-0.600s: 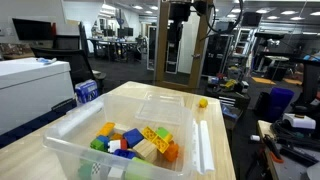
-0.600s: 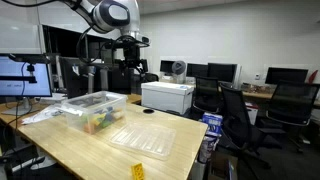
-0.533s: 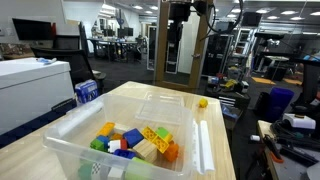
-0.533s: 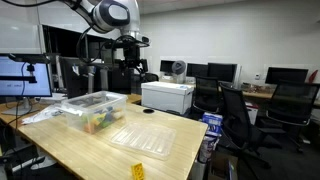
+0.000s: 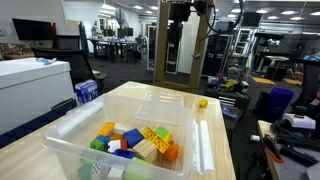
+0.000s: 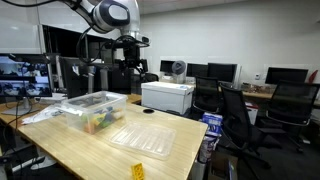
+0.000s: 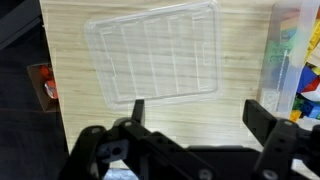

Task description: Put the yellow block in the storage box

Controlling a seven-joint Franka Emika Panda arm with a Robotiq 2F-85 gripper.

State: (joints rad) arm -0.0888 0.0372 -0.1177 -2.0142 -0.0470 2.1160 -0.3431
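Observation:
The yellow block [image 5: 202, 102] is a small oblong brick near the far edge of the wooden table; in an exterior view it lies at the near edge [image 6: 138, 171]. The storage box [image 5: 72, 146] is a clear bin holding several coloured blocks; it also shows in an exterior view [image 6: 95, 100] and at the right edge of the wrist view [image 7: 296, 60]. My gripper [image 5: 180, 18] hangs high above the table, open and empty, also seen in an exterior view [image 6: 127, 66]. In the wrist view its fingers [image 7: 195, 115] are spread over bare wood. The yellow block is out of the wrist view.
A clear flat lid [image 5: 160, 100] lies on the table between box and block, also in the wrist view [image 7: 155, 55] and an exterior view [image 6: 145, 140]. A white box [image 6: 167, 96], a blue carton [image 5: 87, 91] and office chairs [image 6: 240, 115] stand beside the table.

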